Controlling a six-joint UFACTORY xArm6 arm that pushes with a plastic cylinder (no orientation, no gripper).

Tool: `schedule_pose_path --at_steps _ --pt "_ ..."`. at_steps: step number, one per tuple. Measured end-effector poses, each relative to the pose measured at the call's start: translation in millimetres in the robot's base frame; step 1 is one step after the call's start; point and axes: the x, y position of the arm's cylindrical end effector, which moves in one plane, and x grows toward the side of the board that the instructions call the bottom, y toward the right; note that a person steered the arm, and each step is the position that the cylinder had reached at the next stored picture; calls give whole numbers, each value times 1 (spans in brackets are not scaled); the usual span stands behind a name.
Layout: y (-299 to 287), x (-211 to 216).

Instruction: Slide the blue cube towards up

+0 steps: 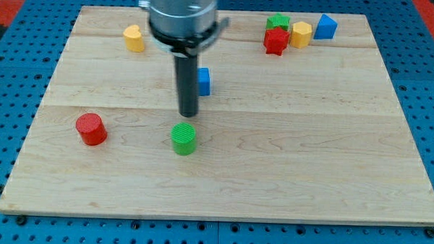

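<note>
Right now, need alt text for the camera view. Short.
My tip rests on a wooden board, just left of and partly hiding a blue cube, with a green cylinder just below. A red cylinder sits at the view's left; five more blocks lie along the top.

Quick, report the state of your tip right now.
My tip: a bare rod, no jaws, holding nothing. It sits just to the view's left of and below the blue cube, above the green cylinder.

My tip [188,114] beside blue cube [203,82]
</note>
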Motion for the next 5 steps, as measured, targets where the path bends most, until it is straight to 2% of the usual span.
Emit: schedule_pose_path --at_steps 1,2,3,4,5 --pt "-23 -35" --pt "-4 -50" --pt "-8 21" --pt "40 -17" --pt "-17 -86"
